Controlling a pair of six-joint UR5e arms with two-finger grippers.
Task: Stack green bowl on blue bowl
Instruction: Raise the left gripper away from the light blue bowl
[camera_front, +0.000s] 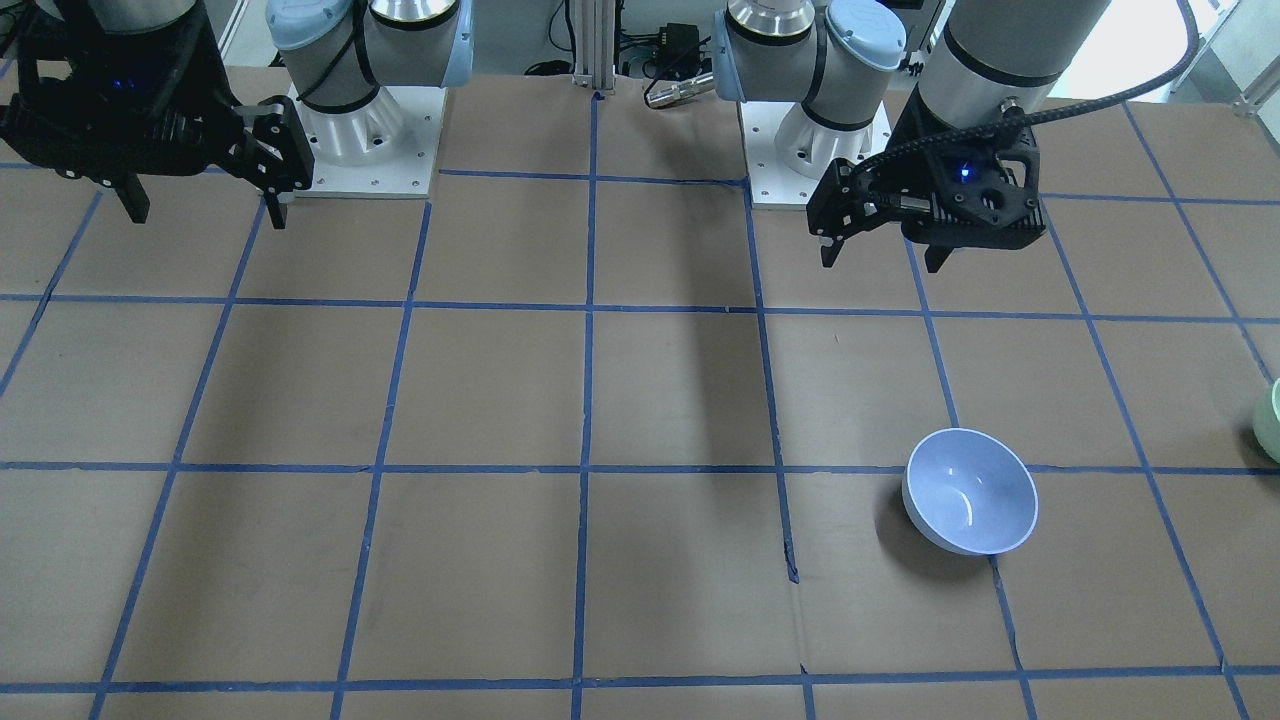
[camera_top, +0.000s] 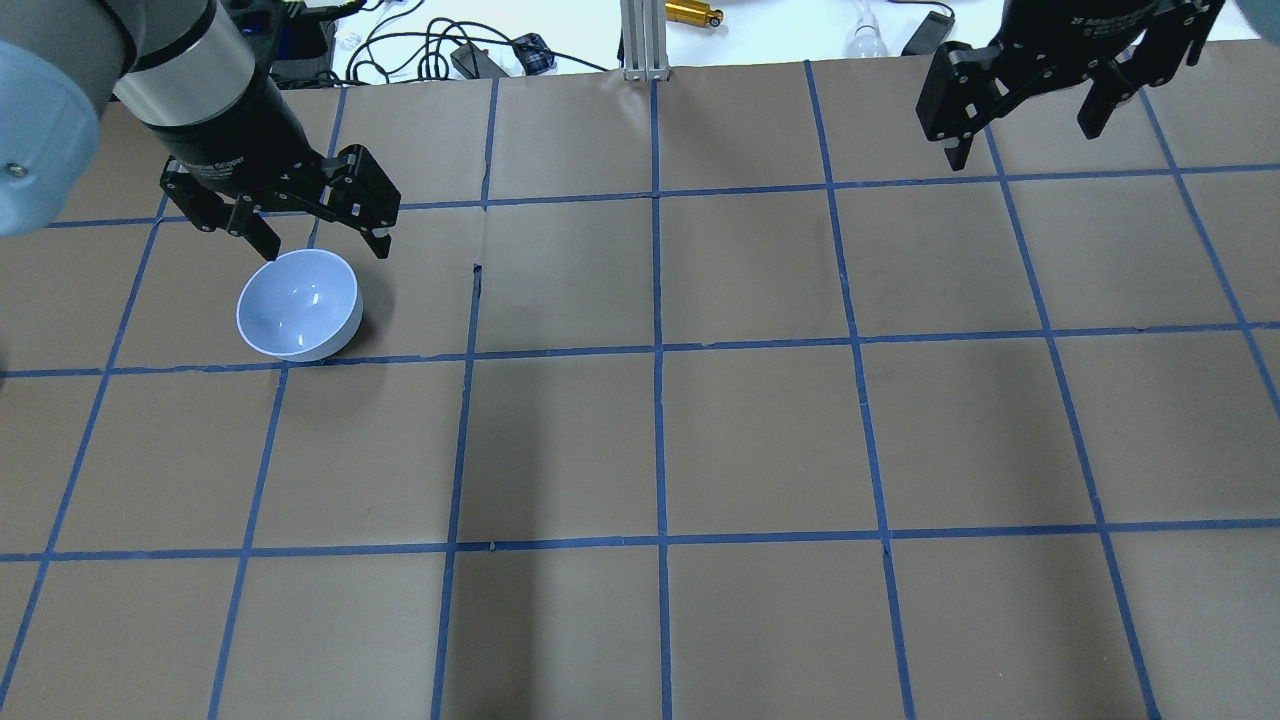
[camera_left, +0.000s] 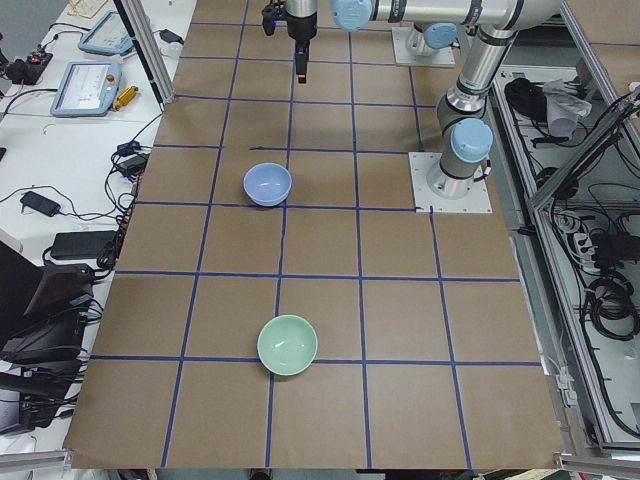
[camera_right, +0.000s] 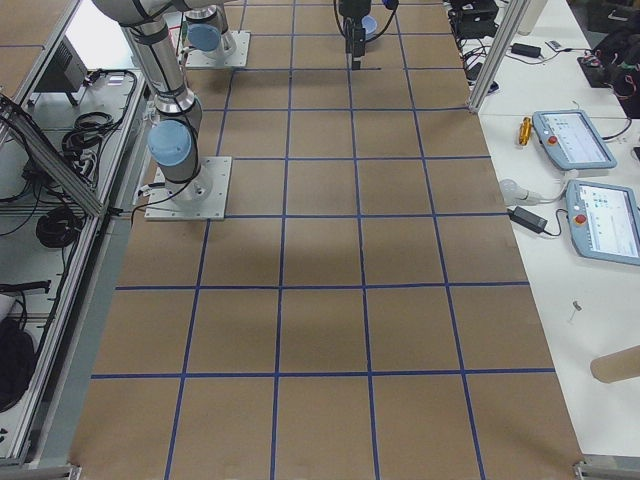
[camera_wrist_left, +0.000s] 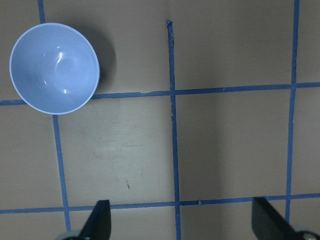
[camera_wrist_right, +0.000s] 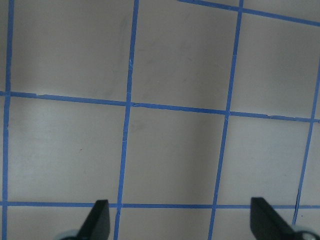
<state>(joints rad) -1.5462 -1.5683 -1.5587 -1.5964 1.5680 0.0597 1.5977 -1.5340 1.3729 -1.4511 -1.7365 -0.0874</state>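
The blue bowl (camera_front: 970, 490) stands upright on the brown table on my left side; it also shows in the overhead view (camera_top: 298, 305), the exterior left view (camera_left: 267, 184) and the left wrist view (camera_wrist_left: 54, 67). The green bowl (camera_left: 288, 345) stands upright further toward the table's left end, apart from the blue bowl; only its edge (camera_front: 1270, 420) shows in the front-facing view. My left gripper (camera_front: 880, 262) hangs open and empty above the table, between the blue bowl and my base (camera_top: 326, 250). My right gripper (camera_top: 1020, 145) is open and empty, raised on the right side (camera_front: 206, 218).
The table (camera_top: 760, 440) is brown paper with a blue tape grid. The two arm bases (camera_front: 365, 130) stand at its robot-side edge. Cables, tablets and a metal post (camera_top: 640, 40) lie beyond the far edge.
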